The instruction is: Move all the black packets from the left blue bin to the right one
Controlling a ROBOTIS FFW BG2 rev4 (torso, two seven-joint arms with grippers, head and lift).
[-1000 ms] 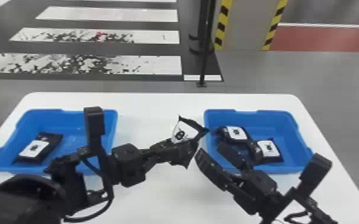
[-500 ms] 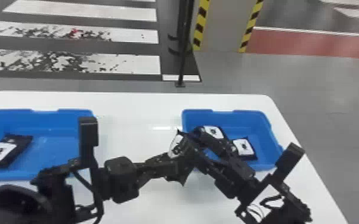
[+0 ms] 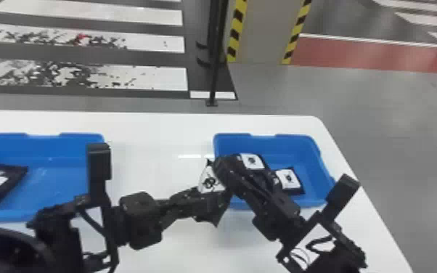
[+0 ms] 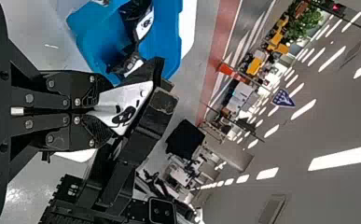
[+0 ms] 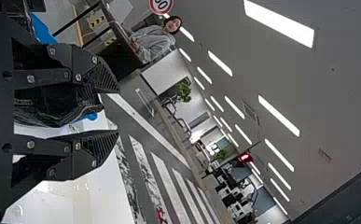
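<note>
Between the bins, my left gripper [image 3: 212,199] holds a black packet with a white label [image 3: 208,181]. In the left wrist view, my left gripper [image 4: 107,111] is shut on the same packet [image 4: 134,100]. My right gripper [image 3: 227,172] is at this packet's right side, overlapping it. The right wrist view has my right gripper [image 5: 118,111] with its fingers apart and black packet film [image 5: 52,109] between them. One black packet [image 3: 9,185] lies in the left blue bin [image 3: 65,145]. The right blue bin [image 3: 290,141] contains two packets [image 3: 253,160], [image 3: 289,181], one partly behind the right gripper.
Both bins stand on a white table [image 3: 156,125], with bare tabletop between them. Both arms come in from the bottom and nearly meet before the right bin's near left corner. A thin black pole [image 3: 215,72] stands behind the table.
The head view has shifted to the right. My right gripper has come up against the packet held by the left gripper, its fingers now on either side of it.
</note>
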